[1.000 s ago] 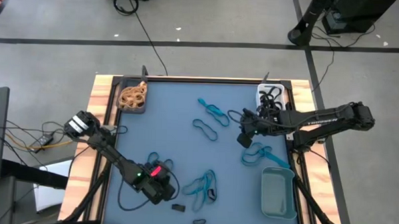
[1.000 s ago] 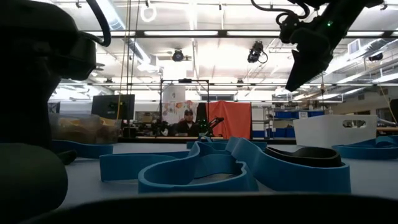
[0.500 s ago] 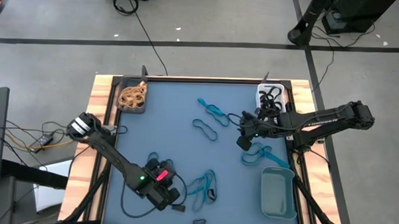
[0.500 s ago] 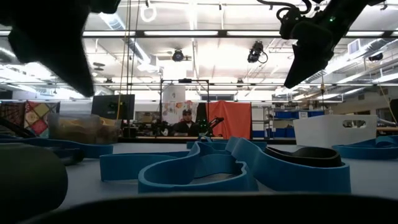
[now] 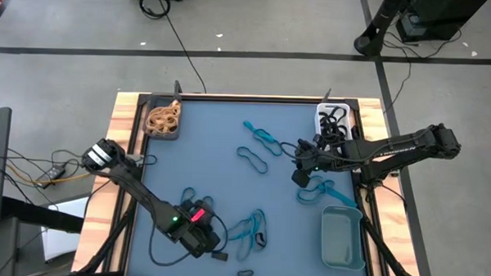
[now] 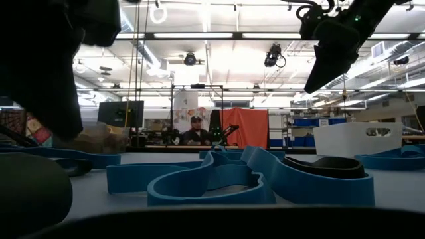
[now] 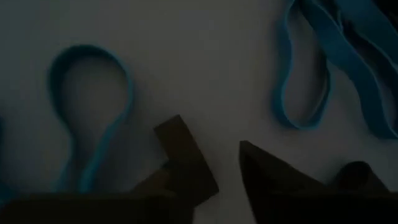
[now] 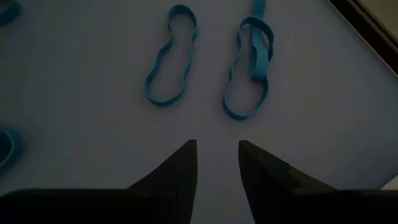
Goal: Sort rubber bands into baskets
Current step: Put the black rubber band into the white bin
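1. My left gripper (image 7: 214,168) was down low near the front edge of the blue table mat (image 5: 212,153), fingers parted with a small black piece reaching into the gap. Nothing was held.
2. Just past it lay thin blue rubber loops (image 7: 93,118), with more off to the other side (image 7: 323,81). From above, that was the blue cluster (image 5: 249,228) near the front middle of the mat. The small black piece (image 5: 219,255) sat right beside the gripper.
3. My right gripper (image 8: 217,168) hung above the right half of the mat, fingers a little apart and empty.
4. Ahead of it were two more blue rubber bands lying flat, a single loop (image 8: 171,59) and a twisted one (image 8: 249,62), close together but not touching.
5. Baskets: the dark tray (image 5: 148,110) at the back left corner had tan bands (image 5: 163,117) piled in it, the white tray (image 5: 322,114) at the back right held black loops (image 5: 334,121), and the grey-teal tray (image 5: 343,240) sat at the front right.
6. More blue bands (image 5: 321,190) lay between the right gripper and the grey-teal tray.
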